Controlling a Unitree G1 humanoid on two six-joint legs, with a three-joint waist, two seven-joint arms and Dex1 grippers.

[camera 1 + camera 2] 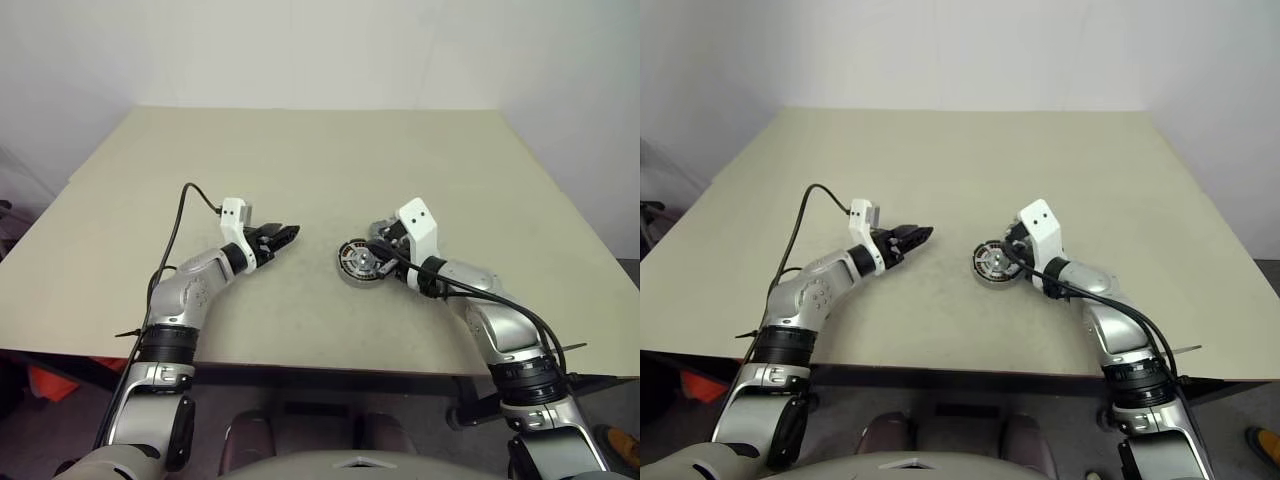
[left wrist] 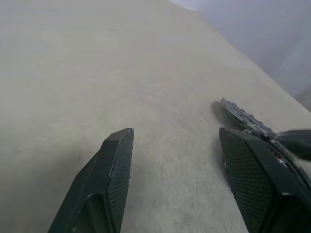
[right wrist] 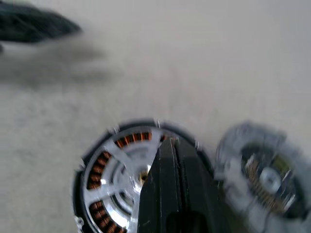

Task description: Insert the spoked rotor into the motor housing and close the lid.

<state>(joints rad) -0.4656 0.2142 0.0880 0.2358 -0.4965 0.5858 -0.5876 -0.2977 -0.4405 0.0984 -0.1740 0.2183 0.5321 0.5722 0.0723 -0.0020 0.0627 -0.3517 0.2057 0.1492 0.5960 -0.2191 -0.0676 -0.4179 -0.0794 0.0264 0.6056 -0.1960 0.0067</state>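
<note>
Two eye views: the short round grey metal motor housing (image 1: 357, 262) sits just right of the frame's centre on the pale beige table (image 1: 300, 150).
Right claw, eye views: the right gripper (image 1: 372, 252) has its black fingers pressed together, with the tips at the housing's right edge.
Left claw, eye views: the left gripper (image 1: 285, 235) is left of centre, well apart from the housing.
Left wrist view: the left gripper's two fingers stand apart with bare table between them. At mid right we see the lid (image 2: 243, 116) edge-on as a thin flat shape.
Right wrist view: the closed fingers rise from the lower centre over the silver-grey spoked rotor (image 3: 121, 170). The rotor lies inside the housing's ring of copper windings.
Neighbour: a blurred grey round part (image 3: 262, 174) lies just beside the housing at lower right. We take it for the lid.
Orientation: the housing lies flat with its open face up. Being round, its only axis stands upright from the table.
Step, our judgement: the rotor looks seated, so the lid is next.
Doing it well: we would lower the lid level, centred on that upright axis, while the left gripper steadies the housing rim.
</note>
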